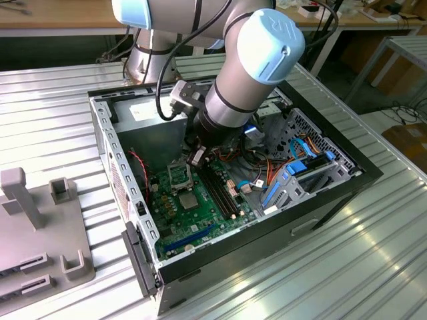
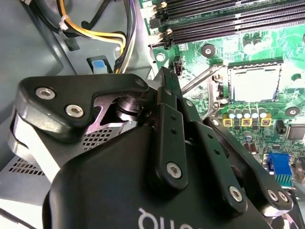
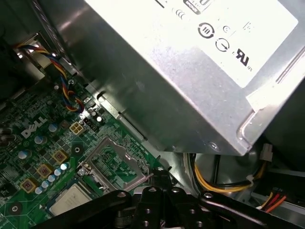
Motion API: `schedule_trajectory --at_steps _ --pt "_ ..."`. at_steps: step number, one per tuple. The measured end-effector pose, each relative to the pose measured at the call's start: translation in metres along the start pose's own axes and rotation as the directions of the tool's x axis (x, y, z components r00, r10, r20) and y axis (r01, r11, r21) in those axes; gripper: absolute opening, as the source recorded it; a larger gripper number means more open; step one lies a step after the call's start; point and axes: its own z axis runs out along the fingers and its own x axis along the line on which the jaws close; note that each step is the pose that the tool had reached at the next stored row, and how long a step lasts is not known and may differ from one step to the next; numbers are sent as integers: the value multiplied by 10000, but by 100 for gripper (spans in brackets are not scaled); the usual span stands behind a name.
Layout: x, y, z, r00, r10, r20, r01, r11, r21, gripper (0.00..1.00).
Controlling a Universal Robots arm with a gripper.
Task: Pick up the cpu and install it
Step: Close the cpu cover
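Observation:
The cpu is a silver-grey square lying flat in the socket on the green motherboard, seen also in the exterior view as the cpu and in the first wrist view as the cpu. Beside it the socket's metal frame stands flipped open, and a thin metal lever slants next to the socket. My gripper hangs inside the case just beside the open frame, a short way from the cpu. Its black fingers are shut together with nothing visible between them.
The open computer case lies on a ribbed metal table. A grey power supply box sits close beside the gripper, with yellow and black cables alongside. Memory slots run beside the socket. A grey fixture stands at the exterior view's left.

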Motion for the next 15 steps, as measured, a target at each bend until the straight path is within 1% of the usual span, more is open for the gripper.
schedule_trajectory --at_steps 5,11,15 --pt "-5 9 -38 10000 -1 -34 1 10000 33 11" --pt "-9 15 -68 10000 -5 -67 5 10000 64 11" --pt "-8 16 -83 9999 -3 -125 4 9999 119 11"
